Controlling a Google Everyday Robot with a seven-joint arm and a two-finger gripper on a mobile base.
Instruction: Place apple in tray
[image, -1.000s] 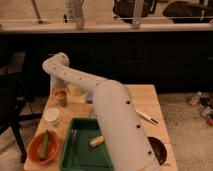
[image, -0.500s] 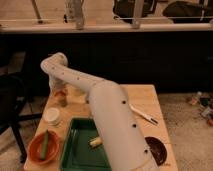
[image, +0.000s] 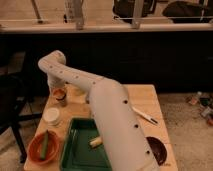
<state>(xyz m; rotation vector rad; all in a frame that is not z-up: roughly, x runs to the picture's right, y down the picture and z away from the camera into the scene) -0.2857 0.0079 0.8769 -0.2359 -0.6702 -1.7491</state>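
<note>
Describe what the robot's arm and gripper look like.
The arm is a thick, smooth, off-white shell in rounded jointed segments, dotted with small dark holes. It narrows to a greyer wrist. The gripper, low over the far left of the wooden table, looks small and dark. No loose cables show.

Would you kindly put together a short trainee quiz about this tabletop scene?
1. True or false: the apple already lies in the green tray.
2. What lies in the tray? A) nothing B) pale corn-like piece C) a can
3. Where is the tool?
Key: 1 false; 2 B; 3 shut, at the far-left part of the table, beyond the tray.
</note>
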